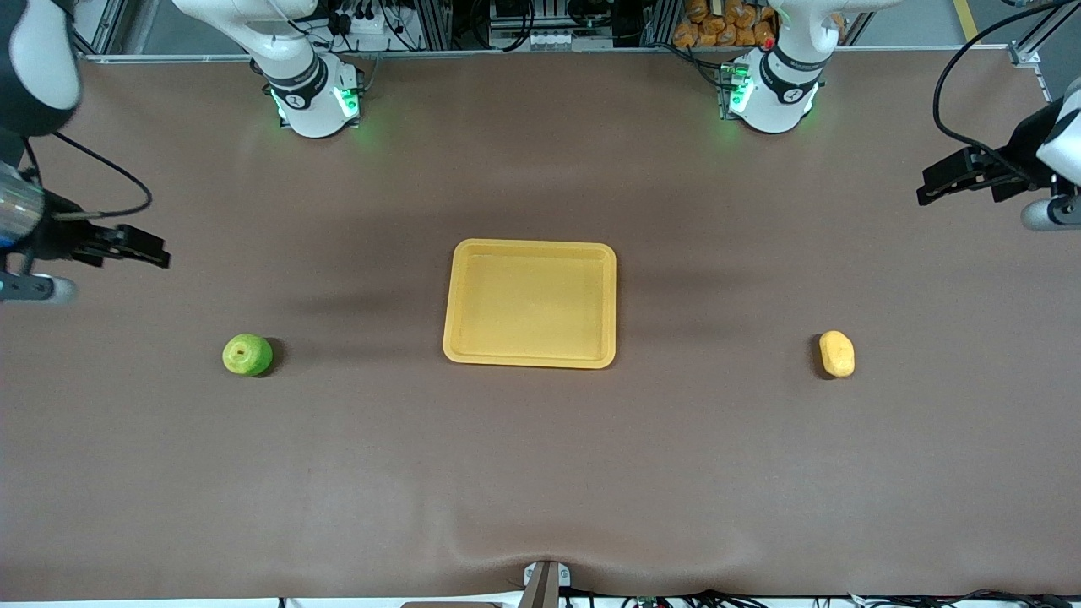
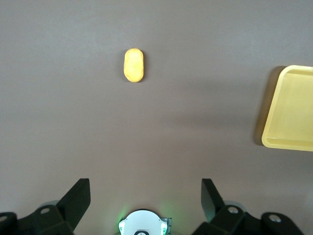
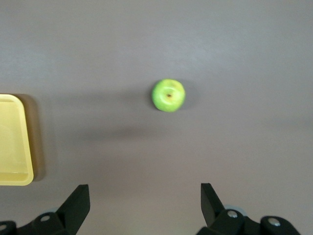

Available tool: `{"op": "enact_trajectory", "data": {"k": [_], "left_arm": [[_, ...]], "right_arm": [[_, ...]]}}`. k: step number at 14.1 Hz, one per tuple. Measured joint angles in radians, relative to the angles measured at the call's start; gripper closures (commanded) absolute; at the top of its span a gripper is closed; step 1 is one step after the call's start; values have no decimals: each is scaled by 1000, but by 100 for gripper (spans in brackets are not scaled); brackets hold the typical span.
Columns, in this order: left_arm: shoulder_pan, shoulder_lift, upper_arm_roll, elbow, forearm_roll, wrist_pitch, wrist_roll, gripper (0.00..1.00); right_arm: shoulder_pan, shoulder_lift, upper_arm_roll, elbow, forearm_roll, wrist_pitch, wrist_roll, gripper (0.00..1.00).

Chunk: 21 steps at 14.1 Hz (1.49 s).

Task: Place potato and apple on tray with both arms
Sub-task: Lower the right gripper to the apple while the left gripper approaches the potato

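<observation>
At the middle of the brown table you see the yellow-orange tray, lying flat with nothing on it. Its low rim runs all the way round, and its corners are rounded.

Toward the right arm's end of the table, the green apple rests on the cloth, well apart from the tray and slightly nearer to the front camera than the tray's centre. Its stem dimple faces upward. Toward the left arm's end, the yellow-tan potato lies on its side, likewise well apart from the tray and about level with the apple.

You find the left gripper up in the air over bare table at the left arm's end, beside none of the task's things. In the left wrist view its two black fingers stand wide apart and hold nothing; the potato shows on the cloth between their lines, with a corner of the tray at the frame's edge.

You find the right gripper up in the air over bare table at the right arm's end. In the right wrist view its fingers are spread just as widely and are empty; the apple shows on the cloth, and a corner of the tray enters at the frame's edge.

Both arm bases stand along the table edge farthest from the front camera, with green lights lit.
</observation>
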Motion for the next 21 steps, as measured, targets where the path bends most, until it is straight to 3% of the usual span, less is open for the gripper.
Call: {"op": "enact_trajectory", "data": {"k": [5, 15, 21], "left_arm": [[29, 55, 2, 0, 0, 10, 0, 0], [95, 286, 3, -22, 0, 106, 0, 0], [159, 382, 4, -22, 8, 199, -1, 0]], "right_arm": [[49, 24, -1, -76, 0, 143, 4, 0], [-54, 44, -14, -408, 0, 625, -188, 0], [-69, 171, -14, -442, 0, 746, -233, 0]]}}
